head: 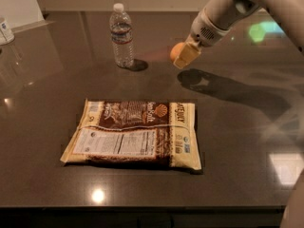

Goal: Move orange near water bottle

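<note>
The orange (pixel 175 52) is a small round fruit held between my gripper's (pixel 182 56) pale yellow fingers (pixel 186 56), lifted above the dark table with its shadow below and to the right. The gripper hangs from the white arm that comes in from the upper right. The water bottle (pixel 122 35) stands upright at the back of the table, clear and ribbed, with a white cap and a red-and-white label band. The orange is to the right of the bottle, about a bottle's height away from it.
A large brown-and-cream snack bag (pixel 134 134) lies flat in the middle of the dark table (pixel 42 108), in front of the bottle. A small white container (pixel 5 31) stands at the far left edge. The table's front edge runs along the bottom.
</note>
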Controlling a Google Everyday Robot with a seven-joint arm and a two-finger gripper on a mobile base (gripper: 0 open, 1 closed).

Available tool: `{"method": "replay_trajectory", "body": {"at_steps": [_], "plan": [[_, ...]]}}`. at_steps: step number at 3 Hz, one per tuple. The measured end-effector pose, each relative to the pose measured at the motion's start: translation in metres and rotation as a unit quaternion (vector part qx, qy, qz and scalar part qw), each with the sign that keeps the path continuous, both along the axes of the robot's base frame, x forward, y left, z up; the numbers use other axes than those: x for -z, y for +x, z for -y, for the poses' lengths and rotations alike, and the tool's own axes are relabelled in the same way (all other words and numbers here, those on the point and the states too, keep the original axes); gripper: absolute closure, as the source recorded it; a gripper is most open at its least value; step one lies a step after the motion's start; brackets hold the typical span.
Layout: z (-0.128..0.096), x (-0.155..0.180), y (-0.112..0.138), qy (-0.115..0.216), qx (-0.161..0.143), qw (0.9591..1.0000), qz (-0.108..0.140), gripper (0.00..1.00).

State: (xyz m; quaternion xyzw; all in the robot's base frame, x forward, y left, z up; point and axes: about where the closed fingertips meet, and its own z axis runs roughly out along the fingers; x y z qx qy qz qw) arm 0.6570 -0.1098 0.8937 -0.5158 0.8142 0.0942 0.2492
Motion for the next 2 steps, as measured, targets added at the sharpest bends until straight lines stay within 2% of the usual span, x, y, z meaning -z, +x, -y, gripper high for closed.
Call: {"method": "replay_trajectory", "body": {"at_steps": [2], "plan": [[-0.062, 0.009, 0.034, 0.01, -0.035, 0.9993, -0.009, 1.0]]}}
